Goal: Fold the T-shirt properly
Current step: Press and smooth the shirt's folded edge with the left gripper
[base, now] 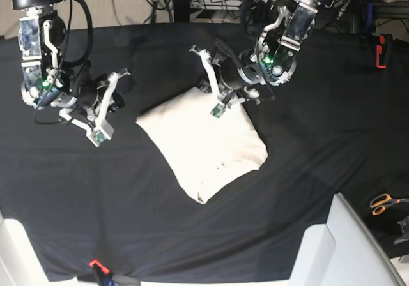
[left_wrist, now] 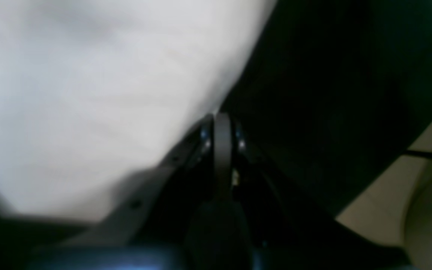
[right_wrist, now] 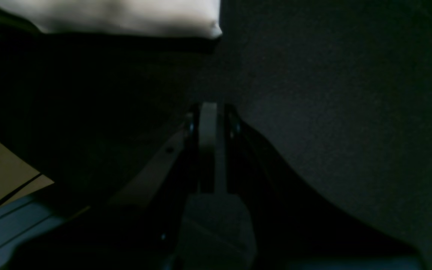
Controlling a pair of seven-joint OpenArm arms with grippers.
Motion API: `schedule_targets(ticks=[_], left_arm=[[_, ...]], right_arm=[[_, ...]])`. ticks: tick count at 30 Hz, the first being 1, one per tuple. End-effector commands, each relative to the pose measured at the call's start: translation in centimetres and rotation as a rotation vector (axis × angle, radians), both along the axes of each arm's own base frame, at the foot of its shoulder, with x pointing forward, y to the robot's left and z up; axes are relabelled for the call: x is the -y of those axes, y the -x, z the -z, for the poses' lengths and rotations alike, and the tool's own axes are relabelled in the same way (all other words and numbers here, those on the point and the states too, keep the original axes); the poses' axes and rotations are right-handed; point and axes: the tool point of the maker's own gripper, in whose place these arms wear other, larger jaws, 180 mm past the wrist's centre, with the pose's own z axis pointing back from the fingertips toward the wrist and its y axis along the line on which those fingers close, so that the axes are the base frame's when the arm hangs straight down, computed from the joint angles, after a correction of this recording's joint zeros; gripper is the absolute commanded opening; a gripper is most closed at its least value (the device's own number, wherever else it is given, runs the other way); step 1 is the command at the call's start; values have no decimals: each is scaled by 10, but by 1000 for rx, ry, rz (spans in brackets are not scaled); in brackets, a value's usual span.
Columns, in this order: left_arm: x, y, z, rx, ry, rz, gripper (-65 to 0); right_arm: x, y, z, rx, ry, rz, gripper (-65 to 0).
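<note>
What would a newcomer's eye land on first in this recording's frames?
The cream T-shirt, folded into a compact skewed rectangle, glows against the black table cover at centre. The left gripper is shut by its far corner, the right gripper shut, off the cloth. Orange-handled scissors lie at the base view's right edge.

The T-shirt (base: pixel 203 142) is laid on the tabletop (base: pixel 319 126) near its middle. The left pincer (base: pixel 206 75) is placed at the shirt's far edge; the right pincer (base: pixel 112 104) is set left of it, apart. Scissors (base: pixel 383 203) are found at the right edge.
</note>
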Motion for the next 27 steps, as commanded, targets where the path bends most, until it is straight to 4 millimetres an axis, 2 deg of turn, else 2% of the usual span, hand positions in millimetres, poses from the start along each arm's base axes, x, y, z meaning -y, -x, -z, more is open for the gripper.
schedule_targets(ticks=[1,5,7,9,14,16,24,27], left_arm=[[18,-15,-28,80,73,16,-650],[30,-27,-53,140,117,12,-650],[32,-33,-55,151,120,4,-650],[25,-43,-53,154,110,-16,-650],[-2,-58,-38,128,79,-94,-650],[-6,-61,-34,118,70,-104,-650],[-24,-32,28,-60,-2,-128,-650],[-30,-22,38,-91,-17,-130,-650]], right_arm=[[-1,-12,-12,47,-20,2,-612],[-2,-11,-12,46,-21,1,-612],[-2,-11,-12,46,-21,1,-612],[-2,-11,-11,43,-20,0,-612],[-2,-10,-11,42,-20,0,-612],[-2,-10,-11,42,-20,0,-612],[-2,-12,-11,45,-20,1,-612],[-2,-13,-12,47,-21,1,-612]])
